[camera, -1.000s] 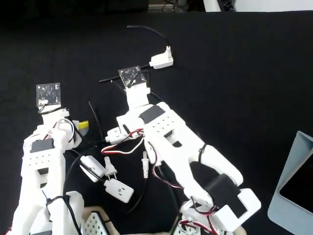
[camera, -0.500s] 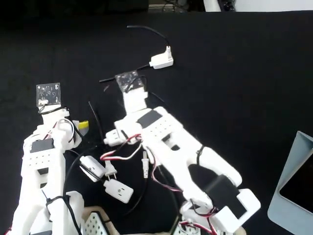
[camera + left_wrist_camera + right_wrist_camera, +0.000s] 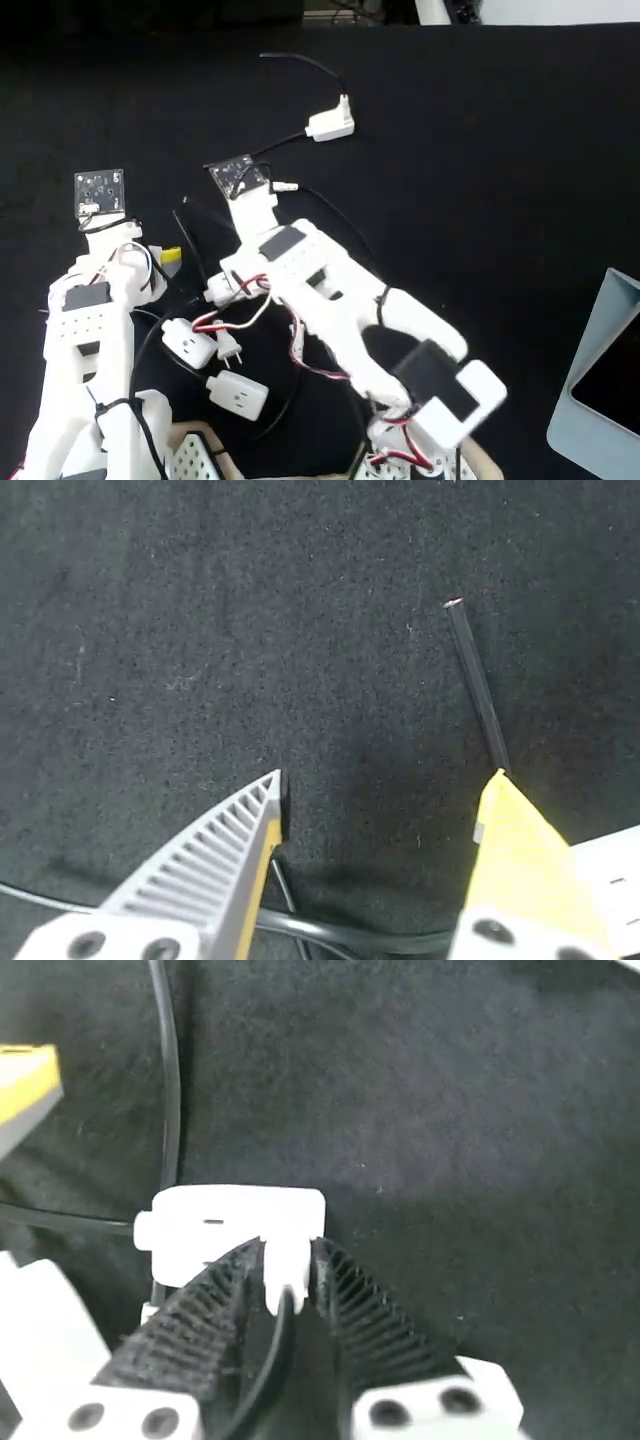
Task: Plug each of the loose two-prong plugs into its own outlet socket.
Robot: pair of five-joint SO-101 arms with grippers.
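A white plug [image 3: 235,1222], at the side of a smooth socket block with rounded corners and a small nub at one end, sits over the black cloth table [image 3: 450,1090] in the right gripper [image 3: 288,1265]. The ribbed black jaws are almost closed, pinching its narrow white body, where a black cord [image 3: 275,1345] runs back between them. In the high view a second plug [image 3: 195,345] shows two metal prongs beside a square white socket block [image 3: 238,395]. A third white plug [image 3: 330,125] lies farther up the table. The left gripper [image 3: 385,780] hangs spread wide and empty, one finger ribbed grey, the other smooth yellow. Broad bare cloth stretches right of the right arm [image 3: 320,280] to a grey-blue holder [image 3: 600,370] at the edge.
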